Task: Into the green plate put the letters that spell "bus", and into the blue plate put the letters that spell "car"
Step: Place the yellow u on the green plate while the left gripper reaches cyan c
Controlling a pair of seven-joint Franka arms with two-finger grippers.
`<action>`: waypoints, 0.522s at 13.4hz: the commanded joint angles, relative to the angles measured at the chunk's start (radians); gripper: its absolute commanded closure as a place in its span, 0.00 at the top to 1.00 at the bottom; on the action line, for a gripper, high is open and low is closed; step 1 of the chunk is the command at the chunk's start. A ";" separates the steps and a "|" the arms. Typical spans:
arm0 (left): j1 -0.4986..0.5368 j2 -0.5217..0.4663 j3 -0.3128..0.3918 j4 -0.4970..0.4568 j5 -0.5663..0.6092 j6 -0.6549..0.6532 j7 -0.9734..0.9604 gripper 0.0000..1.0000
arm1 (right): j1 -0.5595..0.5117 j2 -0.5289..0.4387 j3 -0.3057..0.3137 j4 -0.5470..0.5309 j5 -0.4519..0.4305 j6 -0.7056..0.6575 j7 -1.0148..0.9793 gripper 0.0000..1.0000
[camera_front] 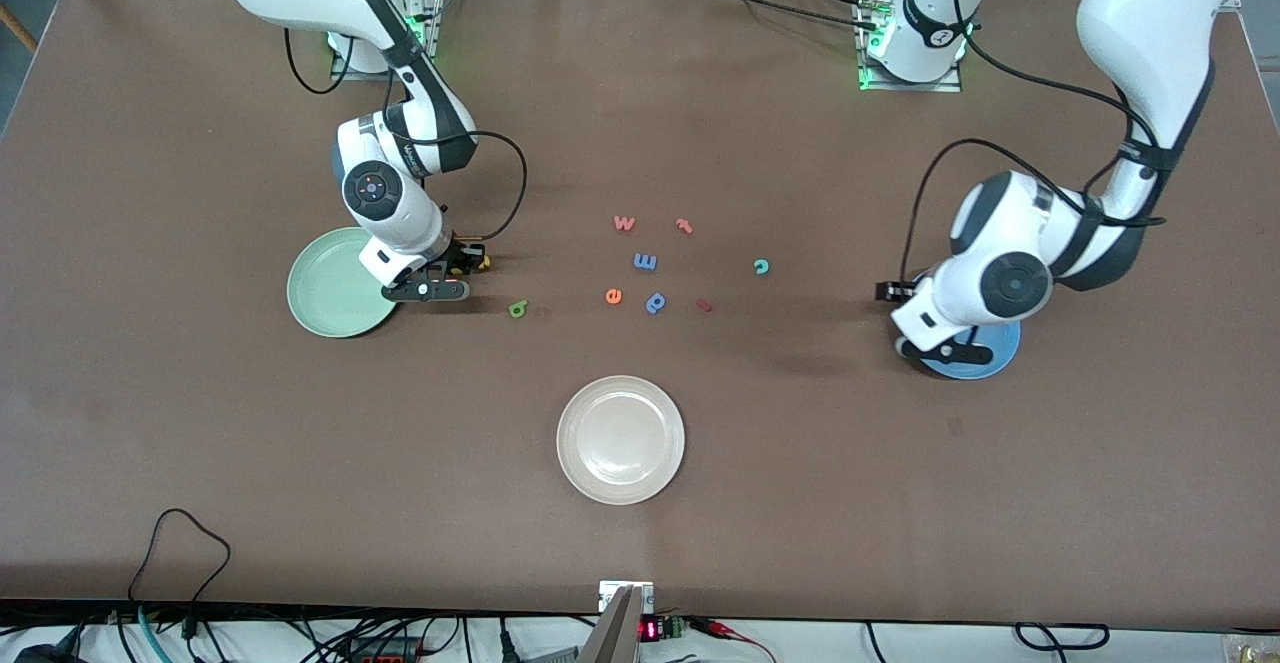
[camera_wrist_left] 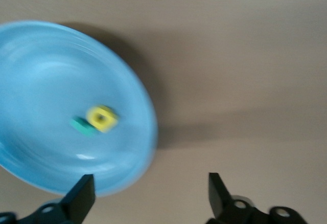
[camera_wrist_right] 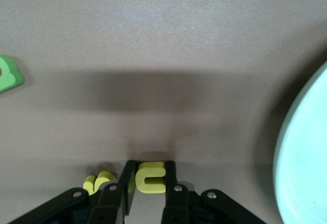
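My right gripper [camera_wrist_right: 149, 172] is down at the table beside the pale green plate [camera_front: 330, 288], shut on the yellow "u" [camera_wrist_right: 152, 177]. The yellow "s" [camera_wrist_right: 97, 182] lies on the table against one finger. The green "b" [camera_front: 518, 309] lies on the table toward the middle. My left gripper [camera_wrist_left: 150, 188] hangs open over the rim of the blue plate [camera_wrist_left: 41, 81], with nothing between its fingers. In that plate lie the yellow "a" [camera_wrist_left: 102, 118] and a teal letter [camera_wrist_left: 82, 126], touching each other. The teal "c" [camera_front: 762, 266] sits on the table between the letter cluster and the blue plate [camera_front: 1000, 351].
Loose letters lie mid-table: an orange "w" [camera_front: 624, 223], a red one [camera_front: 684, 226], a blue one [camera_front: 645, 262], an orange "e" [camera_front: 613, 295], a blue "p"-like one [camera_front: 655, 302] and a small red one [camera_front: 704, 305]. A cream-white plate [camera_front: 620, 440] sits nearer the front camera.
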 commanded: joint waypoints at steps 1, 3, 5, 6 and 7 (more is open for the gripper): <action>-0.027 0.002 -0.127 -0.011 0.001 -0.020 -0.309 1.00 | -0.031 -0.046 0.003 0.007 -0.008 -0.006 -0.035 0.00; -0.111 0.021 -0.154 -0.022 0.012 0.041 -0.529 1.00 | -0.098 -0.125 0.001 0.009 -0.008 -0.103 -0.121 0.00; -0.139 0.028 -0.154 -0.053 0.018 0.149 -0.544 0.88 | -0.186 -0.193 0.001 0.009 -0.009 -0.176 -0.233 0.00; -0.142 0.038 -0.154 -0.085 0.021 0.224 -0.541 0.82 | -0.227 -0.202 0.000 0.009 -0.008 -0.207 -0.283 0.00; -0.138 0.044 -0.152 -0.149 0.063 0.353 -0.503 0.80 | -0.293 -0.192 -0.003 0.007 -0.009 -0.218 -0.352 0.00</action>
